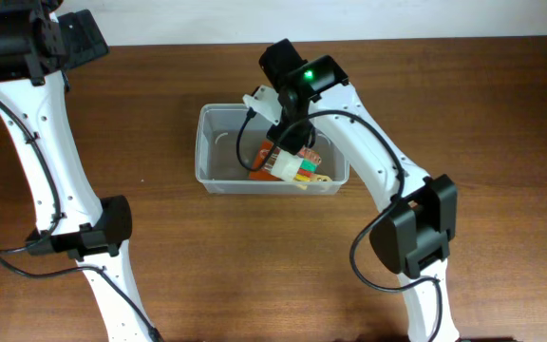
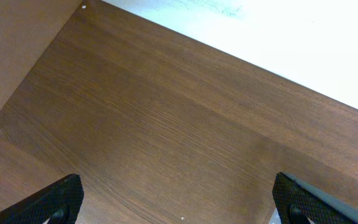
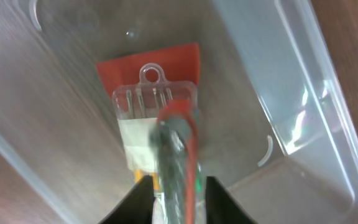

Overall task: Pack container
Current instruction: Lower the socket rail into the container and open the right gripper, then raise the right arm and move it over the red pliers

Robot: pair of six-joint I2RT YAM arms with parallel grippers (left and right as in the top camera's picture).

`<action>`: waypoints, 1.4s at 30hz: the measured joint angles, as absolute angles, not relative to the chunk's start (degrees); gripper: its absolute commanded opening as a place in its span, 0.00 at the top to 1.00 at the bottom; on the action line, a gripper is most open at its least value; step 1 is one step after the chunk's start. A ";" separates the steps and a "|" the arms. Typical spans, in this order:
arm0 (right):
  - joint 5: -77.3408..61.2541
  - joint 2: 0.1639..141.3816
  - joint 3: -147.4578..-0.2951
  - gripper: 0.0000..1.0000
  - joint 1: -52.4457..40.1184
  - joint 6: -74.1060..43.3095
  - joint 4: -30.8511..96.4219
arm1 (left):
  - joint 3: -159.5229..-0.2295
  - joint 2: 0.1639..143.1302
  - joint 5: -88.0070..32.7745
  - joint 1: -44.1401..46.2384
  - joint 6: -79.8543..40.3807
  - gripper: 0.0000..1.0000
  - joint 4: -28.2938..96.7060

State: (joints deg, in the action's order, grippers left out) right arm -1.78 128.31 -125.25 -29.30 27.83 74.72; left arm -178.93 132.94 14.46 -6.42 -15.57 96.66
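1. Overhead: The container (image 1: 200,157) is sitting on the table (image 1: 160,247), a little far of the middle, with its long sides running left to right. My right end effector (image 1: 289,142) is reaching down into the container's right half. It is releasing a slim item above a blister pack (image 1: 288,166) with red, green and yellow showing on it. The pack is lying tilted within the container's walls. I cannot tell from here whether it is touching the floor.

2. Left wrist: My left end effector (image 2: 179,202) is hanging over bare brown table with its two fingers (image 2: 55,202) spread wide, one in each lower corner of the view. It is gripping nothing. A white surface (image 2: 303,37) is showing beyond the table's far edge.

3. Right wrist: I am looking down into the container, whose clear rim and rounded corner are running along the right side. My right end effector is releasing the slim item above the blister pack from between both fingers, which are opening. The pack's clear shell with its hang hole is pointing away from me, backed by a red card. The slim item is blurring into red and dark green streaks, so I cannot tell what it is.
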 measured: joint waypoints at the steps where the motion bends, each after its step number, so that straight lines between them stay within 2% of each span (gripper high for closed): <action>1: -1.83 128.75 -125.25 0.71 -29.30 27.90 74.70 | -178.93 132.94 14.48 -6.42 -15.57 0.01 96.66; 13: -1.91 130.56 -124.79 0.70 -28.80 28.49 74.30 | -178.93 132.94 14.46 -6.42 -15.57 0.01 96.66; 21: -2.02 130.58 -124.86 0.58 -28.58 28.49 77.84 | -178.93 132.94 14.46 -6.42 -15.57 0.01 96.66; 24: -1.98 130.56 -125.51 0.52 -28.58 28.47 80.05 | -178.93 132.94 14.46 -6.42 -15.57 0.01 96.66; 26: -1.87 130.56 -126.91 0.42 -28.53 28.47 81.97 | -178.93 132.94 14.46 -6.42 -15.57 0.01 96.66; 27: -1.74 130.56 -127.48 0.40 -28.53 28.32 82.48 | -178.93 132.94 14.46 -6.42 -15.57 0.01 96.66; 30: 0.25 130.45 -131.57 0.20 -28.32 28.21 86.28 | -178.93 132.94 14.46 -6.42 -15.57 0.01 96.66; 32: 2.24 129.49 -134.58 0.01 -27.83 27.99 87.81 | -178.93 132.94 14.48 -6.42 -15.57 0.01 96.66; 37: 5.19 122.93 -137.29 0.01 -24.14 26.72 89.93 | -178.93 132.94 14.46 -6.42 -15.57 0.01 96.66; 42: 6.42 115.90 -138.56 0.02 -14.06 21.93 95.13 | -178.93 132.94 14.46 -6.42 -15.57 0.01 96.66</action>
State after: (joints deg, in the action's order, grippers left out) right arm 6.42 115.90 -138.56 -14.06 21.93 95.13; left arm -178.93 132.94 14.46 -6.42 -15.57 96.66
